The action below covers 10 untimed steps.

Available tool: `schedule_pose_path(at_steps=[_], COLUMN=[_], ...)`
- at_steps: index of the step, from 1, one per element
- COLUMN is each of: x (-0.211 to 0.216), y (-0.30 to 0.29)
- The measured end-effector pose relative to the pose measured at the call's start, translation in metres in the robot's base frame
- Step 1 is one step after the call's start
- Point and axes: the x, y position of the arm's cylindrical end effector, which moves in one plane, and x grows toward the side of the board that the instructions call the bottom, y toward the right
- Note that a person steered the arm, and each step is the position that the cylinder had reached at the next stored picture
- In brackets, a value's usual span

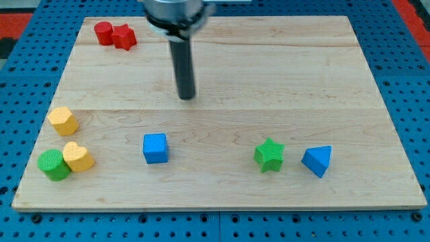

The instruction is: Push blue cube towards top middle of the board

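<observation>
your tip (pixel 186 97) rests on the worktop (pixel 282 81), apart from and above the blue cube (pixel 155 148), slightly to its right. the cube sits lower left of centre. there's no gripper, just the rod.

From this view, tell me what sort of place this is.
Probably a robotics lab bench set up for block-pushing trials. A wooden board lies on a blue perforated base, small coloured blocks such as the blue cube are scattered on it, and my tip rests above that cube.
</observation>
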Motion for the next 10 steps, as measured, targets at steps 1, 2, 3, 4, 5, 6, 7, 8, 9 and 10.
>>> schedule_pose_path(at_steps=[1,2,3,4,5,6,7,8,9,10], x=[0.064,0.114,0.157,0.127,0.093,0.062,0.039,0.022,-0.01,-0.043], y=[0.027,0.03,-0.018,-0.064,-0.075,-0.079,-0.077,-0.058,-0.056,-0.05])
